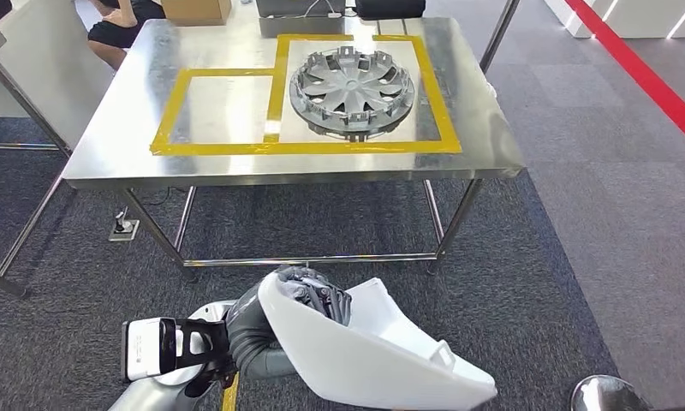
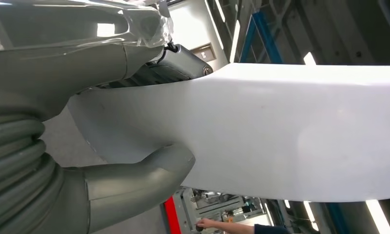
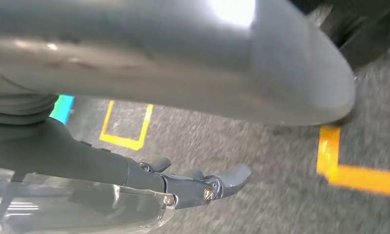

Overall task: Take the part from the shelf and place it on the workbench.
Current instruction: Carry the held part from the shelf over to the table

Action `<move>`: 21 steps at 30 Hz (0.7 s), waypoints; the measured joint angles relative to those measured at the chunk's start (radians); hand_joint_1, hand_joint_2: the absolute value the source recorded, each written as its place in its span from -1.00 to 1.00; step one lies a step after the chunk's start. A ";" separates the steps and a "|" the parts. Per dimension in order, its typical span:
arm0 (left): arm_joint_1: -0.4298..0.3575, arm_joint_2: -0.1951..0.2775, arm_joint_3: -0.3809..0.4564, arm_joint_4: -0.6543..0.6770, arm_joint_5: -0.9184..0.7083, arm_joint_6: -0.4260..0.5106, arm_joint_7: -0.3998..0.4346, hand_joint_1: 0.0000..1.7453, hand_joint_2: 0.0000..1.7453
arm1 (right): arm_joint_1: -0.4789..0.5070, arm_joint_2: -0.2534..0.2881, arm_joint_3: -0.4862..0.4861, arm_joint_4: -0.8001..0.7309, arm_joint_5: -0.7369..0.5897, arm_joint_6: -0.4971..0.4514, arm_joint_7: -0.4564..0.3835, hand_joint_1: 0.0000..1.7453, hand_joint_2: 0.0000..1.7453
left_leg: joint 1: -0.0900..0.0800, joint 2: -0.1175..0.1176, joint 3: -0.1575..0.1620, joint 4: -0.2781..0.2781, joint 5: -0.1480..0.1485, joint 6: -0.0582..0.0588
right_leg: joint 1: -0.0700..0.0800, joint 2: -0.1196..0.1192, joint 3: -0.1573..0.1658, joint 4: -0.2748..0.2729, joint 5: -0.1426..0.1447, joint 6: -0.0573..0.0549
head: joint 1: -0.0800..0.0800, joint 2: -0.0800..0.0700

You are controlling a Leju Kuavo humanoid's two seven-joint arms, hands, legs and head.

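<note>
The part [image 1: 382, 355] is a large white curved plastic shell, low in the head view and in front of the workbench [image 1: 108, 154]. My left hand [image 1: 315, 295] grips its near edge, dark fingers hooked over the rim. In the left wrist view the grey thumb [image 2: 149, 175] presses against the white part [image 2: 281, 136]. My right hand [image 3: 110, 165] hangs over the carpet, its dark fingers [image 3: 217, 183] stretched out, apart from the thumb, with nothing in them.
The steel workbench carries a silver wheel cover [image 1: 352, 90] inside a yellow-taped square, with a bare taped rectangle [image 1: 223, 107] to its left. A person [image 1: 116, 30] sits behind the table by a cardboard box [image 1: 195, 8]. A red floor line [image 1: 656, 86] runs at the right.
</note>
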 joint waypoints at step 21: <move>-0.011 0.003 0.007 0.031 0.020 -0.012 -0.029 1.00 1.00 | 0.027 -0.065 -0.048 -0.006 -0.018 -0.027 0.041 -1.00 -1.00 | 0.002 0.002 -0.138 0.170 -0.175 -0.058 | -0.007 0.014 0.106 -0.253 -0.014 -0.041 | -0.014 0.000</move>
